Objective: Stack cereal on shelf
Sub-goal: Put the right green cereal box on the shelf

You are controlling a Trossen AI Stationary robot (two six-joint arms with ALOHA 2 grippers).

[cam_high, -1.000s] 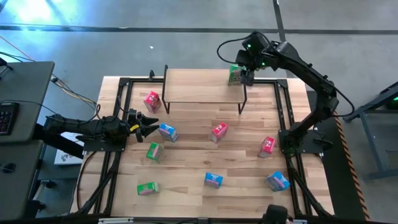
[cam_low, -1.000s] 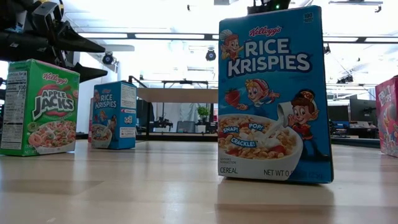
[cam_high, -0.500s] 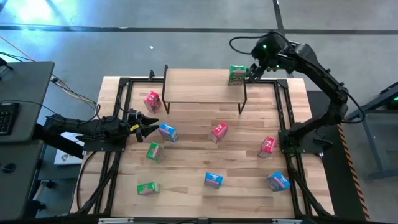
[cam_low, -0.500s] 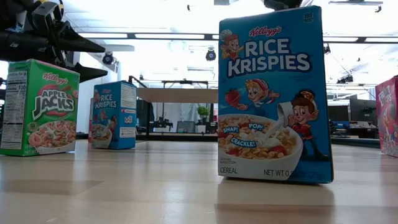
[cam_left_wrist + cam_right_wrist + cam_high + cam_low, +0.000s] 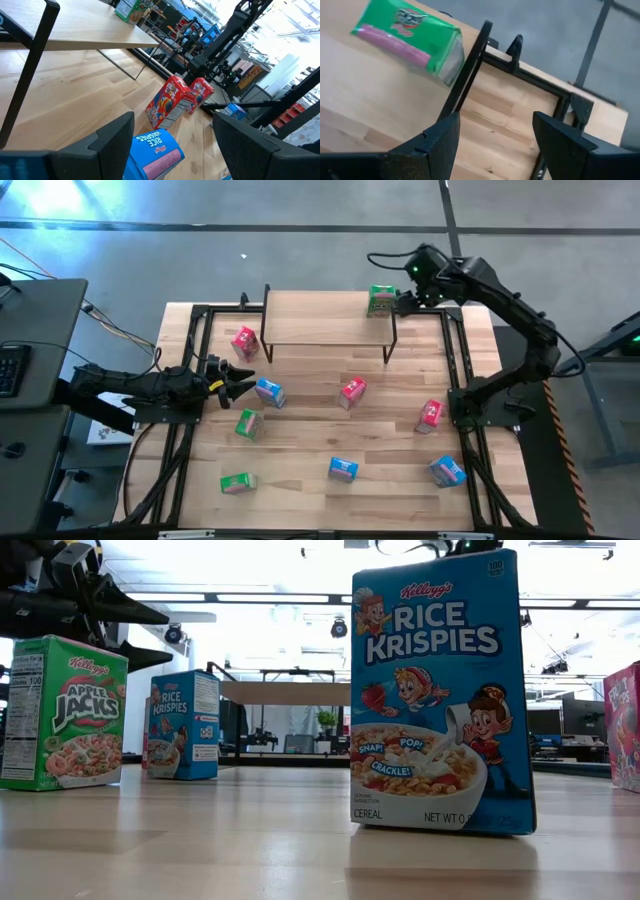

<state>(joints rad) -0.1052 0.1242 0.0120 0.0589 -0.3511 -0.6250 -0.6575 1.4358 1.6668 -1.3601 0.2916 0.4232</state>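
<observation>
- Right gripper (image 5: 403,302): fingers apart and empty, pulled back to just beside the right end of the small light-wood shelf on black legs (image 5: 320,320); a second ago it was over the green cereal box (image 5: 380,300).
- That box now stands free on the shelf's far right corner, so one box looks placed and eight remain on the table.
- Left gripper (image 5: 240,383): jaws spread, unmoved, just left of a blue cereal box (image 5: 269,392).
- Surface: slatted wooden tabletop (image 5: 300,450), boxes scattered.
- Room: grey floor, ceiling strip lights.
</observation>
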